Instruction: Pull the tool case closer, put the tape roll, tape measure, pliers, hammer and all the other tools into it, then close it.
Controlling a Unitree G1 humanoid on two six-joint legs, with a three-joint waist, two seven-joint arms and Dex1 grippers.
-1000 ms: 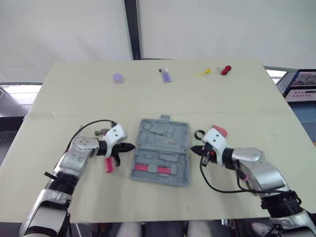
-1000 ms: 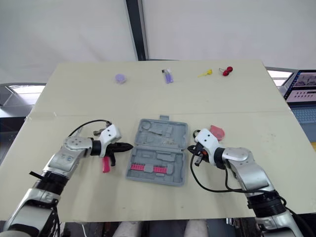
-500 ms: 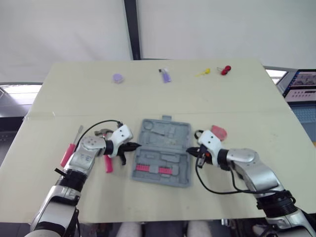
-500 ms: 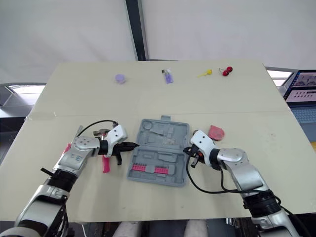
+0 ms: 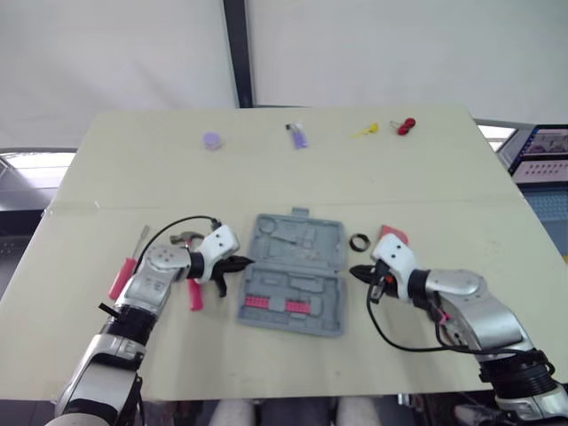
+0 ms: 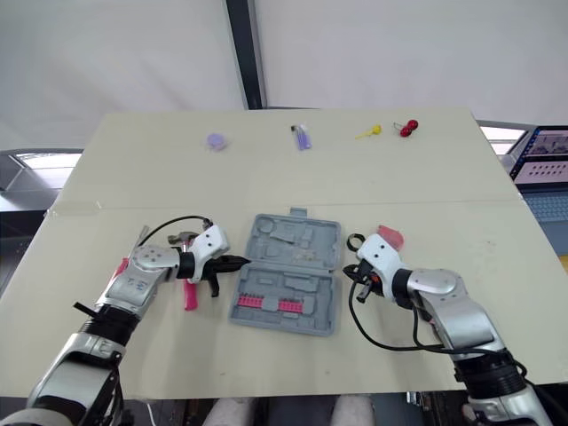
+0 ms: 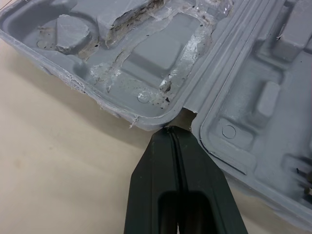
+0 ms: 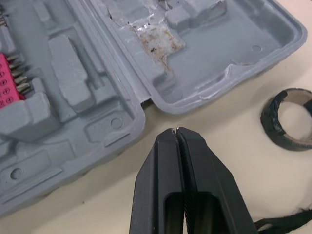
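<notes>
The grey tool case [image 5: 291, 273] lies open and flat in the middle of the table, with a pink bit strip [image 5: 271, 303] in its near half. My left gripper [image 5: 241, 263] is shut, its tip touching the case's left edge at the hinge notch [image 7: 186, 115]. My right gripper [image 5: 355, 272] is shut on nothing, a short gap off the case's right edge [image 8: 146, 105]. The black tape roll [image 5: 358, 241] lies just right of the case. A pink tape measure [image 5: 393, 234] peeks from behind my right wrist. A pink-handled hammer [image 5: 193, 295] and a pink-handled screwdriver [image 5: 120, 277] lie under and beside my left arm.
Small items sit along the table's far edge: a purple disc [image 5: 211, 140], a purple piece [image 5: 298, 135], a yellow one [image 5: 366, 130] and a red one [image 5: 406, 125]. A monitor [image 5: 546, 151] stands off the table's right side.
My left gripper moved right to the case's left edge, then stayed there. My right gripper closed in on the case's right edge, then drew back right, uncovering the tape roll.
</notes>
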